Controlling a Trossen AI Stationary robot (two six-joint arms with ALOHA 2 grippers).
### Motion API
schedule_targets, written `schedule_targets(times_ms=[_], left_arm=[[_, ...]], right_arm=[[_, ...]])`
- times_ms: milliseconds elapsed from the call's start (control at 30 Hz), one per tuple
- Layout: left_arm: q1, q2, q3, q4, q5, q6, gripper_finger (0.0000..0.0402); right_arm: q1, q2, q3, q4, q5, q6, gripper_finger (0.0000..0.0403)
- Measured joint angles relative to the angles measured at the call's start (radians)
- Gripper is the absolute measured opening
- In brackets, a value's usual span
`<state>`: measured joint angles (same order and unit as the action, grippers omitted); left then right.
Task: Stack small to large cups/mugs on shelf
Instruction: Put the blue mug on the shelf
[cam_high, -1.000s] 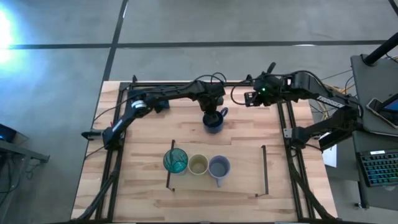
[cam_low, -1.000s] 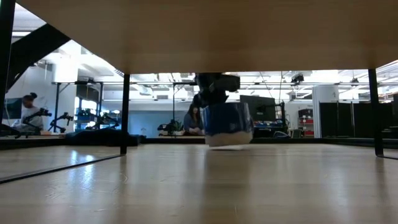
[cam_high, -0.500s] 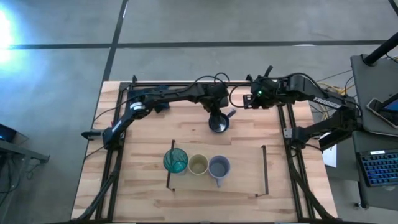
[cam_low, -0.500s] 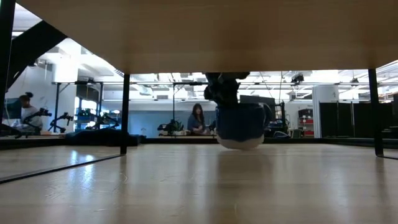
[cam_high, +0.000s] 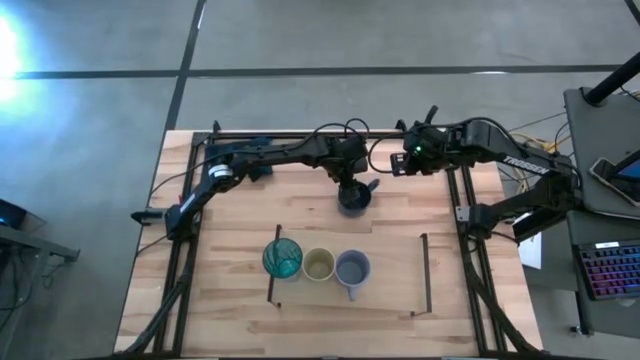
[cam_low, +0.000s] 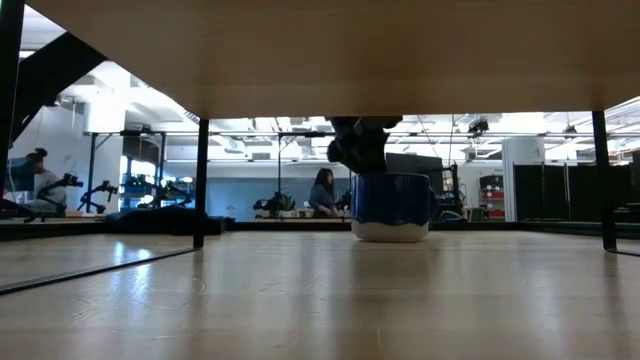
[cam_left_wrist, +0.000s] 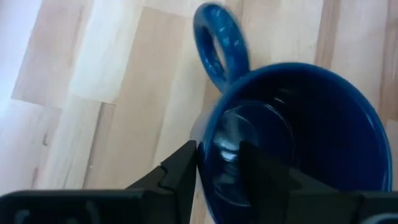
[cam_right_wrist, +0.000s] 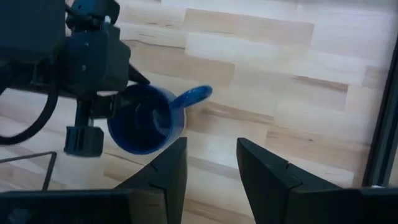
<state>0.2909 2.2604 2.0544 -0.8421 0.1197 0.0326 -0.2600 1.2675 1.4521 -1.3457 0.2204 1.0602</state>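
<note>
Now the left gripper (cam_left_wrist: 217, 171) lets go of the rim of the dark blue mug (cam_high: 353, 197), which stands upright on the tabletop (cam_high: 230, 210) beyond the shelf (cam_high: 390, 285). Right gripper (cam_right_wrist: 210, 165) hovers open nearby.

L gripper (cam_high: 351, 189) part open, arm reaching mid-table | R gripper (cam_right_wrist: 208, 165) fingers apart, raised at rear

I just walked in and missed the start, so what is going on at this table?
The left gripper is letting go of the rim of the dark blue mug, which sits on the tabletop behind the shelf. On the shelf, the teal tumbler, olive-tan cup and lavender-grey mug stand in a row. The right gripper waits open at the table's far right, looking toward the blue mug.
</note>
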Motion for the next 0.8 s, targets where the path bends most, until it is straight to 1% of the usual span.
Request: schedule_targets(times_ms=[133,267,333,467,567,800], left_arm=[[0.002,0.0,0.0,0.011,0.009,-0.002,0.0107],[0.002,0.004,0.0,0.045,0.064,-0.032,0.0107],[0.003,0.001,0.0,0.027,0.057,-0.035,0.0107],[0.02,-0.027,0.0,-0.068,0.022,-0.02,0.0107],[0.041,-0.073,0.0,-0.12,0.017,-0.002,0.0107],[0.055,-0.235,0.0,-0.128,0.012,0.027,0.0107]], right_arm=[[0.0,0.0,-0.007,0.003,-0.024,-0.006,0.0132],[0.0,0.001,-0.062,0.058,-0.082,0.005,0.0132],[0.006,0.002,-0.099,0.106,-0.101,0.014,0.0132],[0.018,0.006,-0.18,0.213,-0.155,0.032,0.0132],[0.024,0.014,-0.241,0.27,-0.191,0.052,0.0132],[0.031,0.052,-0.369,0.434,-0.238,0.081,0.0132]])
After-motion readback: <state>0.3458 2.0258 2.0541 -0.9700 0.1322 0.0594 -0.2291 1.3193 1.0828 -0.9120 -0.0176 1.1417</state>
